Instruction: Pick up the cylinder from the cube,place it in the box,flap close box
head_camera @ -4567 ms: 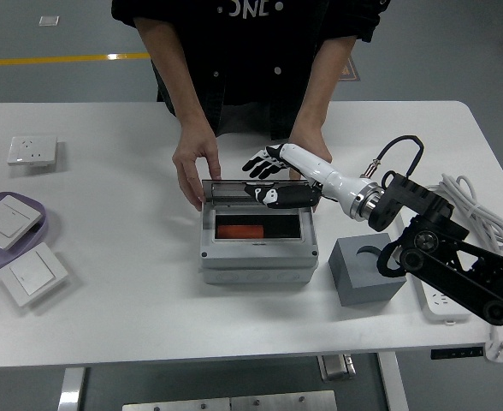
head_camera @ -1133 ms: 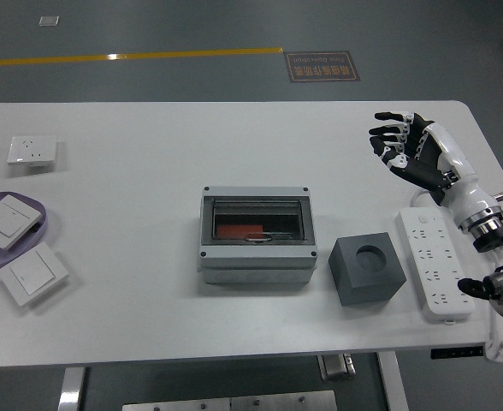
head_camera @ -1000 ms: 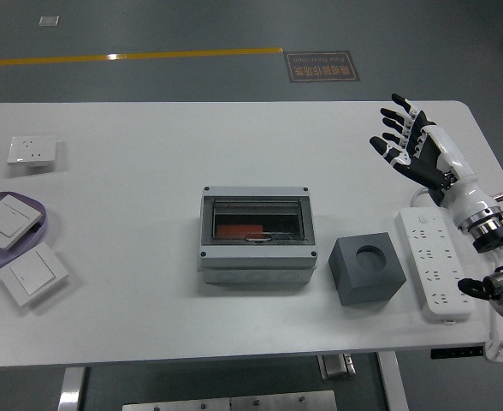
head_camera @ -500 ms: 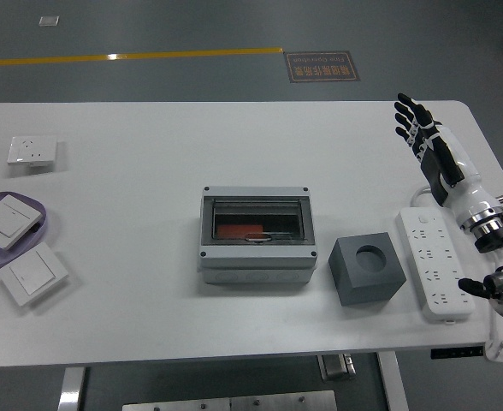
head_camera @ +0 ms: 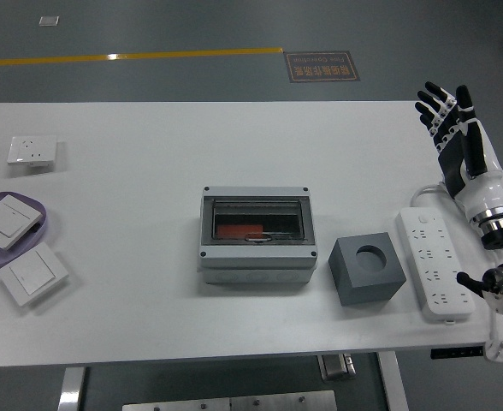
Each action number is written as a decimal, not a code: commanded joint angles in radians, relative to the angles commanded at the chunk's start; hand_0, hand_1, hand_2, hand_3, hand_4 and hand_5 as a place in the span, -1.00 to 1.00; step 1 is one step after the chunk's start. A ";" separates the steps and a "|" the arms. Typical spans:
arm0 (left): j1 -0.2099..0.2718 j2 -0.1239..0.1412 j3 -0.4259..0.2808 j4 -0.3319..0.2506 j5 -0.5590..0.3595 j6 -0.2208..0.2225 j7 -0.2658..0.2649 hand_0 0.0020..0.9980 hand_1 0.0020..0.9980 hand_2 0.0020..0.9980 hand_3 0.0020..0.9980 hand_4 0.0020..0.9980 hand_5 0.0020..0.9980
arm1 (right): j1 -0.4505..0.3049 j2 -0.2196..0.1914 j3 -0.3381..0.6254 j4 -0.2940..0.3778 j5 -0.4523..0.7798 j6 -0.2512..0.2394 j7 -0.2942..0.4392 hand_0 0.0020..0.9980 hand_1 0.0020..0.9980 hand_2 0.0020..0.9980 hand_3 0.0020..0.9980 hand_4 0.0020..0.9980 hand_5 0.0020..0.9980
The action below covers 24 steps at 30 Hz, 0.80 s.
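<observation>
**Cylinder was in the box, lid down, hand up in the air**

So the orange cylinder (head_camera: 241,231) was lying inside the grey box (head_camera: 255,239), visible through the smoky clear flap (head_camera: 256,221), which sat flat and shut over it. The box was about mid-worktop. Just to its right, near but not touching, stood the dark grey cube (head_camera: 367,271), with the round socket in its top empty.

Right of the cube there was a white power strip (head_camera: 434,264) lying lengthwise, its cable looping off by the worktop's right edge. The robot's right hand (head_camera: 455,127) was up over that far right edge, well away from the box, fingers spread wide and pointing away from the robot, holding nothing at all.

Over on the left side of the white worktop (head_camera: 149,171) were a white wall socket (head_camera: 32,151), a purple tray (head_camera: 42,229) with a white switch plate (head_camera: 5,221) on it, and another switch plate (head_camera: 32,273) just in front of the tray.
</observation>
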 joint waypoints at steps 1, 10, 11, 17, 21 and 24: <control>0.000 0.000 0.000 0.000 0.000 0.000 0.000 0.23 0.31 0.25 0.29 0.42 -0.69 | 0.000 0.000 0.000 0.000 0.004 -0.005 0.004 0.93 0.53 0.53 0.33 0.75 1.00; 0.000 -0.001 0.002 0.000 -0.001 0.000 0.000 0.23 0.31 0.25 0.29 0.42 -0.68 | 0.002 0.006 0.000 0.001 0.025 -0.031 0.022 0.67 0.20 0.15 -0.14 0.73 1.00; 0.000 -0.001 0.002 0.000 -0.001 0.000 -0.001 0.23 0.31 0.25 0.29 0.42 -0.69 | 0.002 0.006 0.000 0.001 0.025 -0.034 0.022 0.00 -0.39 -0.26 -0.52 0.78 1.00; -0.001 -0.001 0.001 0.001 0.000 -0.001 -0.001 0.23 0.31 0.25 0.29 0.42 -0.69 | 0.003 0.008 0.004 0.002 0.023 -0.047 0.013 -0.43 -0.52 -0.35 -0.63 0.78 1.00; -0.001 -0.001 0.000 0.001 0.000 0.000 0.000 0.23 0.31 0.25 0.29 0.42 -0.69 | 0.003 0.009 0.005 0.002 0.022 -0.048 0.009 -0.43 -0.52 -0.35 -0.63 0.78 1.00; -0.001 -0.002 0.000 0.001 0.000 0.000 0.000 0.23 0.31 0.25 0.29 0.42 -0.68 | 0.003 0.009 0.005 0.001 0.025 -0.047 0.009 -0.57 -0.57 -0.41 -0.72 0.78 1.00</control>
